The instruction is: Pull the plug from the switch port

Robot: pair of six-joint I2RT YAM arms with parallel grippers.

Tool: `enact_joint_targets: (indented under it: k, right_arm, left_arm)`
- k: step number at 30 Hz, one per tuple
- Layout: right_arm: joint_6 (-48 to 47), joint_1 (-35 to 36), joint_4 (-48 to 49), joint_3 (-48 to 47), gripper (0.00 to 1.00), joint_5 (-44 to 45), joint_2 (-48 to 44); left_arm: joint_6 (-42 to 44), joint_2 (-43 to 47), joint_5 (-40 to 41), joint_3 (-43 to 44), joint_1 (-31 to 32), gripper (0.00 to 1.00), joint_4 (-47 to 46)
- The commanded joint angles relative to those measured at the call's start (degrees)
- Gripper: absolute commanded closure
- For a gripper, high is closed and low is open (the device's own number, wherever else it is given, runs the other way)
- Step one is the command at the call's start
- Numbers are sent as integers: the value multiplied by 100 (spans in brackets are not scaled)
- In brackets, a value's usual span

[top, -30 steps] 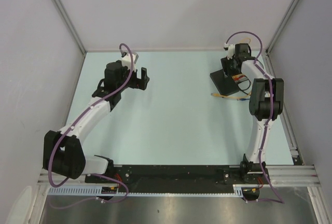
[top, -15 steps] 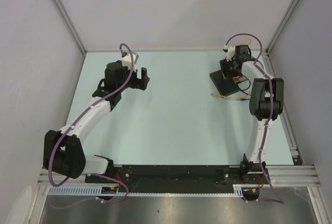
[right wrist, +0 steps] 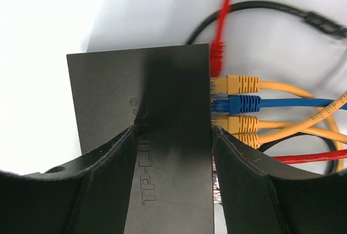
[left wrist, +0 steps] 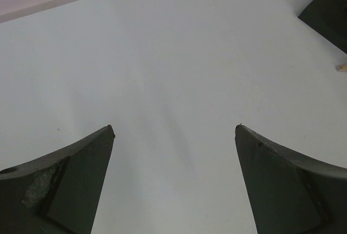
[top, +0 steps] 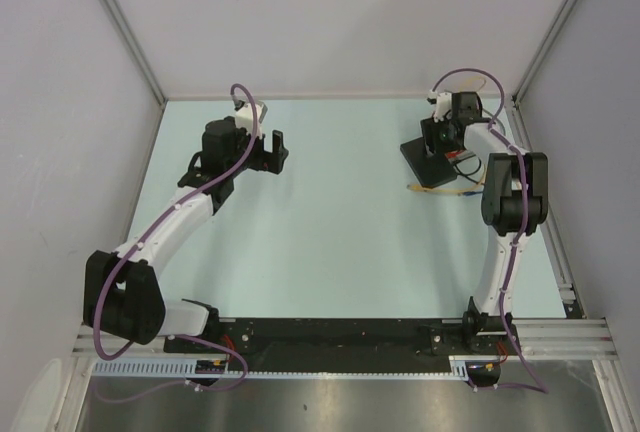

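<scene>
The switch [right wrist: 141, 109] is a flat matte-black box at the far right of the table [top: 420, 155]. Along its right edge sit a red plug [right wrist: 217, 55], a yellow plug [right wrist: 241, 84], a blue plug [right wrist: 241, 104] and two more yellow plugs [right wrist: 241, 124]. My right gripper [right wrist: 174, 129] is open just above the switch, one finger over its top and the other at the port edge by the lower yellow plugs; it holds nothing. In the top view it [top: 437, 138] covers part of the switch. My left gripper [left wrist: 173, 131] is open and empty over bare table [top: 274, 148].
Yellow, blue, red and black cables [right wrist: 303, 109] trail right from the switch toward the right wall. A yellow cable loop [top: 440, 187] lies in front of the switch. A corner of the switch [left wrist: 331, 12] shows in the left wrist view. The side walls stand close to both arms.
My right gripper has swung left and down over the switch, and the switch has shifted slightly left. The left arm has not moved.
</scene>
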State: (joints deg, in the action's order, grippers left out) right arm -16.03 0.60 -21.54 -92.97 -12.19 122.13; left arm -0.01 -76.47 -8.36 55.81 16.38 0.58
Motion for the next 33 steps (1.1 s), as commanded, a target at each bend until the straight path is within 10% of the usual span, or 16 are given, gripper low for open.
enact_joint_targets:
  k: [1, 21, 28, 33]
  right_arm:
    - [214, 458, -447, 525, 39, -275, -294]
    - [1138, 1610, -527, 921, 27, -548, -1719]
    - [716, 1013, -210, 263, 23, -100, -1017]
    - [487, 573, -114, -343, 20, 67, -278]
  left_arm:
    - [-16, 71, -78, -9, 23, 0, -137]
    - [62, -544, -359, 26, 23, 5, -138]
    - [589, -1483, -1623, 281, 23, 76, 258]
    - [721, -2353, -2300, 939, 110, 99, 838]
